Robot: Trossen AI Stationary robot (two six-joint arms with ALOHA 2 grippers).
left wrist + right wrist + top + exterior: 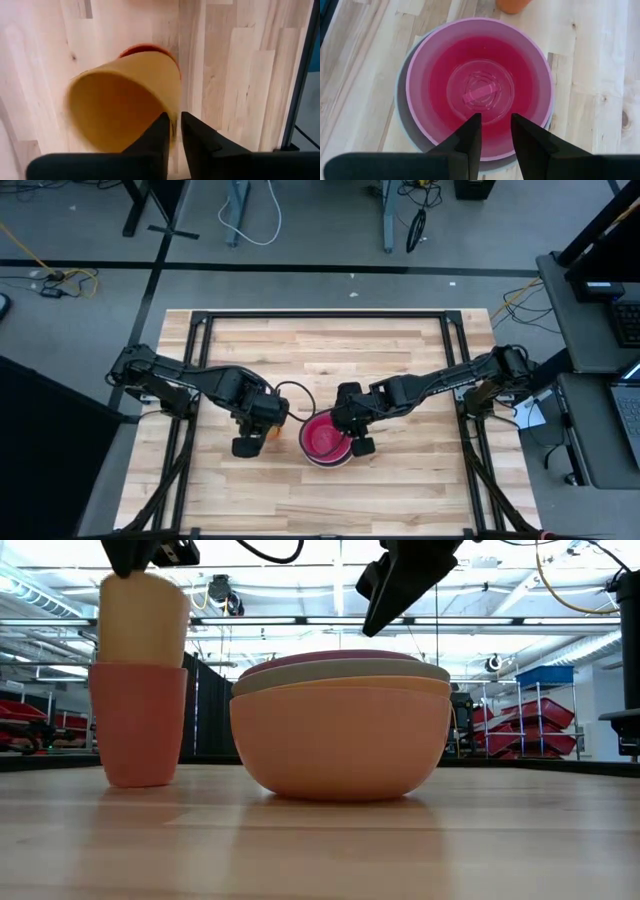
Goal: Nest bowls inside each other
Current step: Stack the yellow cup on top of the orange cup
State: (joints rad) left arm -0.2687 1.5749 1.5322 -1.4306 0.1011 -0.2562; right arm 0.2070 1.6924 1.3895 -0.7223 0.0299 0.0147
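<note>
The bowls stand nested at the table's middle: a magenta bowl (480, 90) on top, a grey-green one (404, 120) under it, then an orange rim (350, 687) and a pale pink bowl (340, 740) on the wood. My right gripper (495, 130) hangs open just above the magenta bowl's inside, touching nothing. Left of the stack, a yellow-orange cup (143, 620) sits in an orange cup (137, 725). My left gripper (175, 132) is above them, shut on the yellow-orange cup. My left gripper has the yellow-orange cup's rim wall (173, 119) between its two fingers, one finger inside the cup and one outside. The fingers come from above, pointing down. The cup's lower part sits inside the orange cup (147, 49), which stands on the table.
Bare wooden tabletop (330, 360) lies all around the stack and the cups. A black metal frame (320, 314) runs along the table's far and side edges.
</note>
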